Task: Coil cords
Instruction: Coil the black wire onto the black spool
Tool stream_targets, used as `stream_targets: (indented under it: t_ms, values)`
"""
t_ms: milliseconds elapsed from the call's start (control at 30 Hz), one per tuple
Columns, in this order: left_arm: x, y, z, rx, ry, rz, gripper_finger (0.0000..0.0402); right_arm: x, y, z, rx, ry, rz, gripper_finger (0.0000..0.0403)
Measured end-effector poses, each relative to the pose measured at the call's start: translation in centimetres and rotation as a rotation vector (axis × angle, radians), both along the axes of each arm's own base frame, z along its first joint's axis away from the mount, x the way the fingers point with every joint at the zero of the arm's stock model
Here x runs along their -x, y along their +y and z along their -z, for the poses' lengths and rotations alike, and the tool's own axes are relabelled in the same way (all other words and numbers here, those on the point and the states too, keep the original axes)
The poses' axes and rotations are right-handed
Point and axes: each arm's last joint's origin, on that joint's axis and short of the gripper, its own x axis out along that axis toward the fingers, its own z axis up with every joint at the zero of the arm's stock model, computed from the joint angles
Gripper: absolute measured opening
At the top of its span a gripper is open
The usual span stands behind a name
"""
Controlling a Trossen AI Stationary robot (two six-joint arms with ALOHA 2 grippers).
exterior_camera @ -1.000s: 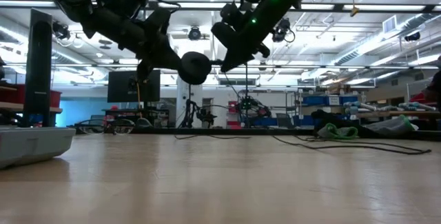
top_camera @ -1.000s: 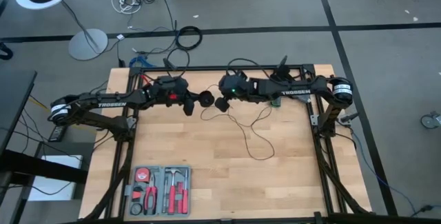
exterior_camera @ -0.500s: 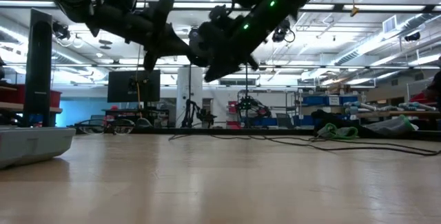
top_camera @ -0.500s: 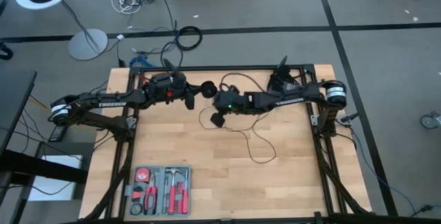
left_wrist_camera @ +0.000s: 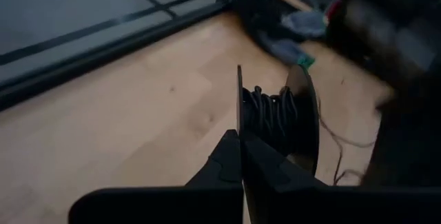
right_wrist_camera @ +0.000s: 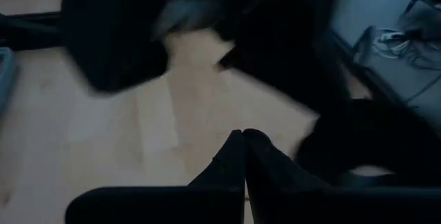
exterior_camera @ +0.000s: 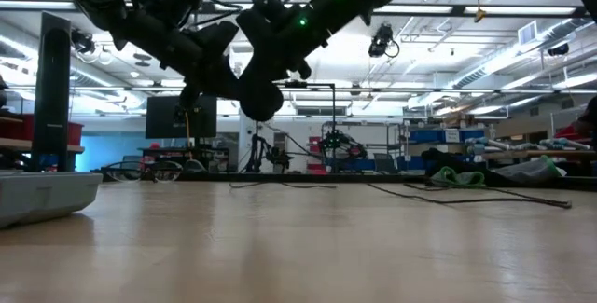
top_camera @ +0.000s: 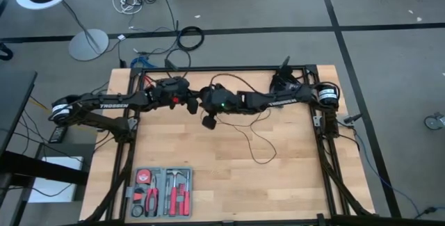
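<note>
Left gripper clamps the spool of cord; right gripper's fingers meet, its view blurred by dark shapes

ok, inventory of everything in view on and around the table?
cord: 1, thin black, loose loops trailing on the table right of centre, the rest wound on the spool
spool: 1, black, held up above the table's far middle
tool tray: 1, grey, red-handled tools, near-left of table
table: 1, light wood, black frame
cable ring: 1, thick black, floor beyond table
floor lamp: 1, white, floor far left
left hand: shut on the spool's flange
right hand: shut, close beside the left hand; whether it grips cord cannot be told
</note>
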Motion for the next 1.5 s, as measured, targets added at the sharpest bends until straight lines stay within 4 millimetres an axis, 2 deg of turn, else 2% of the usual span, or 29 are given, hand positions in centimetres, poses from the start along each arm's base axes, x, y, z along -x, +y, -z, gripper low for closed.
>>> stream_targets:
  t_ms: [300,600,933,1133,1267,1400,1500]
  values:
    - [-0.4,-0.6,0.9,0.01,0.061,0.051,0.0,0.3,-3.3,-2.5,-0.015,0.091,0.018,0.0]
    - [-0.2,-0.7,1.3,0.028,0.117,0.088,0.0,2.0,-4.4,-3.1,-0.05,0.217,0.101,0.0]
    - [-0.2,-0.7,1.1,0.044,0.071,0.149,0.0,3.4,-3.9,-0.6,-0.157,0.362,0.074,0.0024]
    - [-0.1,-0.2,0.9,0.05,0.05,0.156,0.0,4.2,-3.3,1.8,-0.196,0.413,0.094,0.0035]
    - [-0.1,-0.2,0.6,0.036,0.027,0.153,0.0,4.7,-3.0,4.3,-0.235,0.369,0.123,0.0038]
    - [-0.1,-0.1,0.6,0.033,0.033,0.141,0.0,5.4,-1.8,6.7,-0.266,0.303,0.125,0.0038]
    - [0.1,0.2,0.7,0.027,0.024,0.125,0.0,6.6,-0.8,7.2,-0.292,0.206,0.118,0.0036]
